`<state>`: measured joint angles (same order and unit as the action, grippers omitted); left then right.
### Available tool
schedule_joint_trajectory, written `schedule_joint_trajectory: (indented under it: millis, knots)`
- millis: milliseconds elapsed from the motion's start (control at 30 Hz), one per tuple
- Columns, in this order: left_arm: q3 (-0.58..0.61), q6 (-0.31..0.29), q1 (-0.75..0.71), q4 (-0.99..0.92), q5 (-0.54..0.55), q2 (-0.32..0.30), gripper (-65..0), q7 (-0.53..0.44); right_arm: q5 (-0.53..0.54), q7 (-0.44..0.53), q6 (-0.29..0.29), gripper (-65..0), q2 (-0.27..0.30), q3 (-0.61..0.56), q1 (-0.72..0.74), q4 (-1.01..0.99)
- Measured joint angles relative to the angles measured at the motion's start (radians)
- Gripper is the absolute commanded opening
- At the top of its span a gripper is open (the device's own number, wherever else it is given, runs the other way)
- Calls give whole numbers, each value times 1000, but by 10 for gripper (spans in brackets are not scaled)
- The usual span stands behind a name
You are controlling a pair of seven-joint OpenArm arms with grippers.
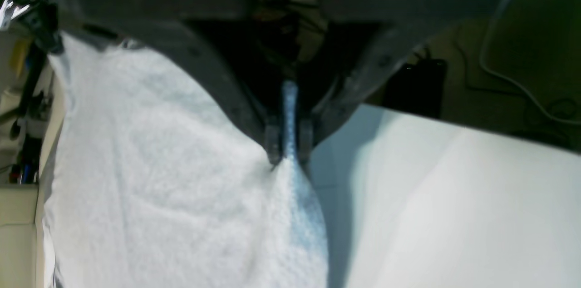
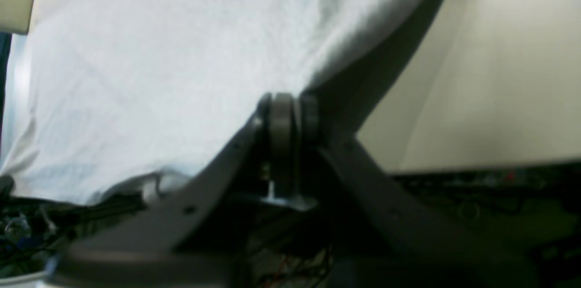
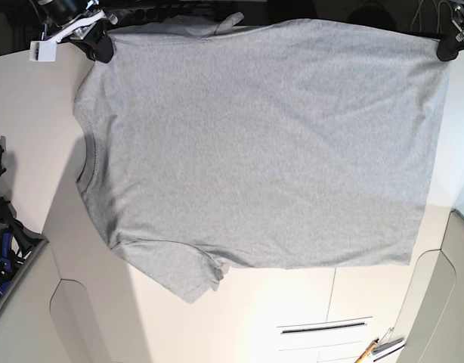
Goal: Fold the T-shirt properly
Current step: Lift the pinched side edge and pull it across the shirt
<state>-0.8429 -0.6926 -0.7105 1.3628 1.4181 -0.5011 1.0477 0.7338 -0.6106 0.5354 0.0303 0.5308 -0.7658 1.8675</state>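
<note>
The grey T-shirt [image 3: 255,144] lies spread across the white table [image 3: 35,113], plain side up, filling most of the base view, collar toward the left of the frame and hem toward the right. Each hand is clamped on a top corner: the left hand [image 1: 288,145] pinches the hem corner at upper right, the right hand [image 3: 96,45] the shoulder edge at upper left. Both bites look thin, so uneven pulling could slip a corner free or skew the fold
</note>
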Motion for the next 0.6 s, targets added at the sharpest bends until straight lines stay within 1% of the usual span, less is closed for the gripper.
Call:
schedule_joint_trajectory:
  millis: [200, 300, 400, 467, 600]
  knots:
    - [-3, 0, -58, 67, 1, 0, -650, 14, 14, -10, 0, -650, 0, 0, -72, 29]
    - [-39, 0, -80, 95, 10, 0, -650, 18, 11, -19, 0, -650, 0, 0, -112, 99]
    - [-82, 0, -75, 128, 22, -2, -650, 17, 10, -20, 0, -650, 0, 2, -117, 180]
    - [-82, 0, -57, 144, 39, -11, -650, 18, 3, -20, 2, -650, 1, 2, -85, 223]
    - [-34, 0, 21, 149, 27, -29, -650, 16, -106, -21, 5, -650, 10, -11, 34, 216]
